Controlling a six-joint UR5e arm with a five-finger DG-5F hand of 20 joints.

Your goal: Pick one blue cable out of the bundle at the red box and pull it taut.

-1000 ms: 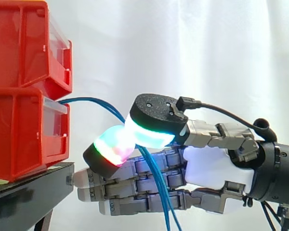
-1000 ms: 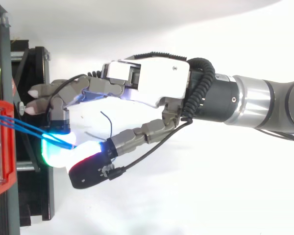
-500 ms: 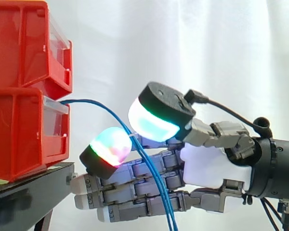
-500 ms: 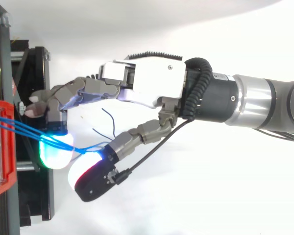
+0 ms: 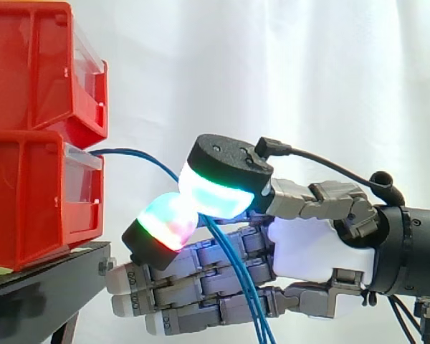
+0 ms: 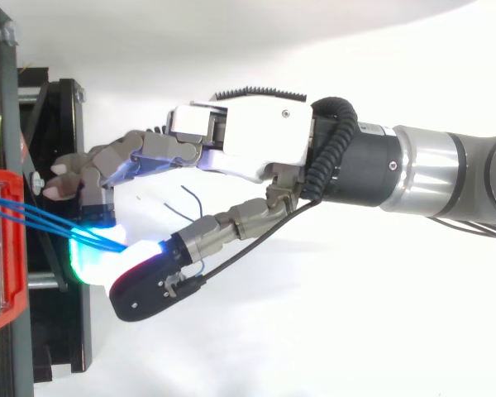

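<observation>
Thin blue cables [image 5: 140,153] leave the front of the lower red box [image 5: 29,201] and arc right and down into my hand [image 5: 315,251]. Seen from above, they run as a small bundle [image 6: 41,219] from the red box [image 6: 0,248] to the glowing pads. The thumb pad [image 5: 213,192] presses against a raised finger's pad [image 5: 163,223], and the cables pass between them. Below the pinch the cables hang down across the other fingers, which stay straight toward the stand. In the top view my hand [image 6: 248,141] reaches in from the right.
A second red bin [image 5: 36,64] is stacked on the lower one. Both rest on a black stand [image 5: 36,294], whose edge [image 6: 62,331] lies just under my fingertips. A white curtain hangs behind.
Half a second ago the thumb pad stood lifted off the finger pad with the cables loose between. It has come back down onto the finger pad, closing on the cables.
</observation>
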